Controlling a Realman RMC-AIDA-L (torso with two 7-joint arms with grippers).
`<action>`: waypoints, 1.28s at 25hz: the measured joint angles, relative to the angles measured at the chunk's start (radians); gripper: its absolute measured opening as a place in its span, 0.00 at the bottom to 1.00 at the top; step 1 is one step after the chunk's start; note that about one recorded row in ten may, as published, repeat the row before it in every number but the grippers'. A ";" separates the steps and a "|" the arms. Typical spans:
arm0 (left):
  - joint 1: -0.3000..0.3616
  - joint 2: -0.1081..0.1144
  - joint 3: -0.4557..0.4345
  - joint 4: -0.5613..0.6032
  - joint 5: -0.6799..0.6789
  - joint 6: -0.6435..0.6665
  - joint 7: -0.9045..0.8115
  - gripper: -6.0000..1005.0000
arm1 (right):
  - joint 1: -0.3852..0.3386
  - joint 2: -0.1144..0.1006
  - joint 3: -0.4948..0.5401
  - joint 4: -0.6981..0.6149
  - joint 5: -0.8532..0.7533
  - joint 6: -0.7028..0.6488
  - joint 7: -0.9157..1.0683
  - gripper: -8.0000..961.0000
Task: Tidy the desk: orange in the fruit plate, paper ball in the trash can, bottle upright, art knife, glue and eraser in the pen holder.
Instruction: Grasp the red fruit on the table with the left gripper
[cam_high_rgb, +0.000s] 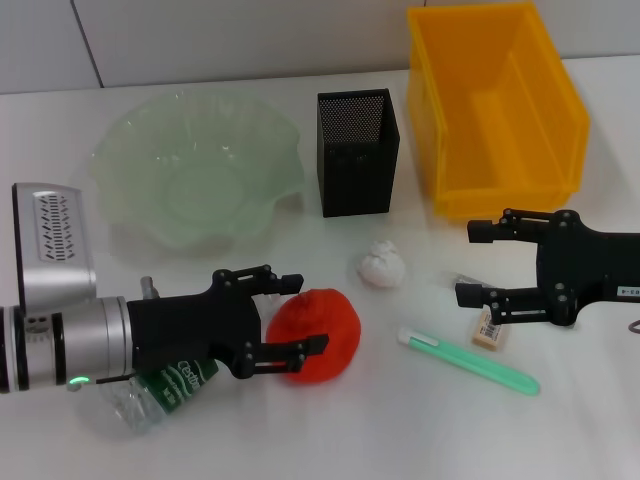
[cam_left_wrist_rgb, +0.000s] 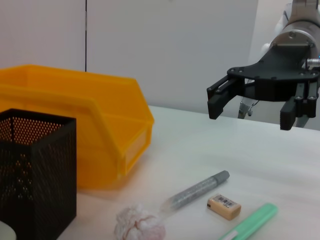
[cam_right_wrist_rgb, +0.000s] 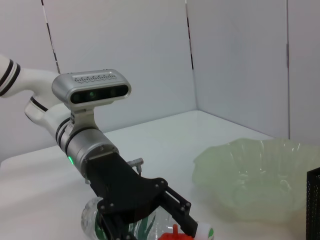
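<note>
Orange (cam_high_rgb: 318, 335), looking soft and wrinkled, lay between the left gripper (cam_high_rgb: 292, 320)'s wide-spread fingers at six o'clock, needing a gentle mid-body squeeze.

From your right wrist camera you see the other arm: the left gripper (cam_right_wrist_rgb: 172, 227) stretches low across the white table (cam_right_wrist_rgb: 165, 137), its black fingers (cam_right_wrist_rgb: 177, 202) spread apart, with a sliver of the orange (cam_right_wrist_rgb: 175, 235) showing between them at the picture's edge. Just behind and under the gripper lies the bottle (cam_right_wrist_rgb: 97, 225), on its side (its green label and the white-green cap (cam_right_wrist_rgb: 205, 232) peek out past the fingers). A silver camera unit (cam_right_wrist_rgb: 92, 90) with 3 dark lenses sits on that arm's wrist. Well apart from the gripper, the pale-green fruit plate (cam_right_wrist_rgb: 250, 175) rests on the table, and a strip of the black mesh pen holder (cam_right_wrist_rgb: 314, 200) shows beside it.
</note>
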 joint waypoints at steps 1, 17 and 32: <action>-0.001 0.000 0.000 -0.005 0.001 -0.005 0.000 0.68 | 0.000 0.000 0.000 0.000 0.000 0.000 0.000 0.84; -0.008 0.000 -0.004 -0.030 -0.005 -0.054 0.013 0.61 | 0.001 -0.001 0.000 0.000 0.002 0.001 -0.002 0.84; -0.012 0.000 -0.008 -0.053 -0.005 -0.027 0.059 0.24 | -0.002 -0.001 0.000 0.000 0.002 0.009 -0.005 0.84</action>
